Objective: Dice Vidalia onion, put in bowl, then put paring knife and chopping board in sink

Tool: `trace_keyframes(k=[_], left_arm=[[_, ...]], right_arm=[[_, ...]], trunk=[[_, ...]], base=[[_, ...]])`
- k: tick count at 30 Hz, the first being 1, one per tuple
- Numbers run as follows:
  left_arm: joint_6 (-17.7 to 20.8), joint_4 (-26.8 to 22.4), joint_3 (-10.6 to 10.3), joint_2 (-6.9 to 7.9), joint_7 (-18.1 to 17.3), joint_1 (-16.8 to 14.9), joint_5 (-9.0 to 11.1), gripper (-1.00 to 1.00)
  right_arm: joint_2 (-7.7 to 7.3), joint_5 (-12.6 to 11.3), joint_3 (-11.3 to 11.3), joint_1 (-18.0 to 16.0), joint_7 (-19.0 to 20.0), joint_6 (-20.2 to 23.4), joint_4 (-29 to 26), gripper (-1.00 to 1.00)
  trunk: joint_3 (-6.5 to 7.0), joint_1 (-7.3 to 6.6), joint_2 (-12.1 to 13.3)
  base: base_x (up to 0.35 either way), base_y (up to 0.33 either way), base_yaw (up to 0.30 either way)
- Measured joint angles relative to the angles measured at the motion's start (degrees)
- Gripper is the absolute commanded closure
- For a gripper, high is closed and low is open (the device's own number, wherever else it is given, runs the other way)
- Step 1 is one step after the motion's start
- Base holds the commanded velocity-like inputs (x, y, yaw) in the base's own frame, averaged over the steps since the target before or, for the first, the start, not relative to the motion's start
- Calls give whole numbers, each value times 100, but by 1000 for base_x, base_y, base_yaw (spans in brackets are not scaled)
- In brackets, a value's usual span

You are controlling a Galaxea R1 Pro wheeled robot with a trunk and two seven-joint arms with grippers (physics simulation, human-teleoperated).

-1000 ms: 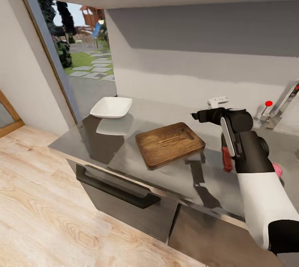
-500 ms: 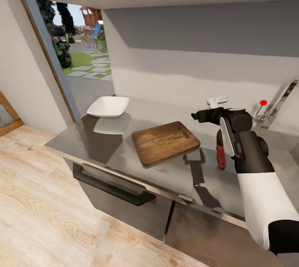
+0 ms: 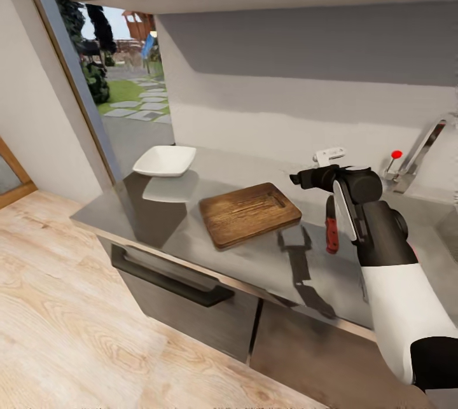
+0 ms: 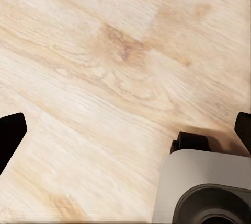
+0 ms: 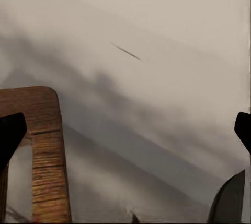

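Note:
The brown chopping board (image 3: 248, 214) lies on the grey countertop (image 3: 191, 231), and its slotted end (image 5: 44, 145) shows in the right wrist view. A white bowl (image 3: 165, 161) sits at the counter's far left end. The paring knife (image 3: 330, 232) lies right of the board, its red handle in full view just left of my right arm. My right gripper (image 3: 313, 168) (image 5: 125, 130) hovers open above the counter between board and knife, holding nothing. My left gripper (image 4: 125, 130) hangs open over the wooden floor. The sink's edge (image 3: 448, 231) shows at the far right. The onion is hidden.
A chrome tap (image 3: 420, 148) with a red knob (image 3: 396, 154) stands at the back right. Dark cabinets with a bar handle (image 3: 168, 275) sit under the counter. A doorway to a garden (image 3: 124, 78) opens on the left. My base (image 4: 204, 187) stands on the floor.
The whole picture has slid left, so the camera has moved. A pink ball seen by my right forearm a second ago is now covered. The right arm keeps its pose.

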Motion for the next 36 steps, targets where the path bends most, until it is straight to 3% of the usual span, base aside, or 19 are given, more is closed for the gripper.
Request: trace_keyframes(k=[36], left_arm=[[3,9,10,0,4,0,0,-100]], right_arm=[[-9,0,0,1,0,-8,0,-100]], trunk=[[-51,-1,0]], base=[[-23,14,0]])
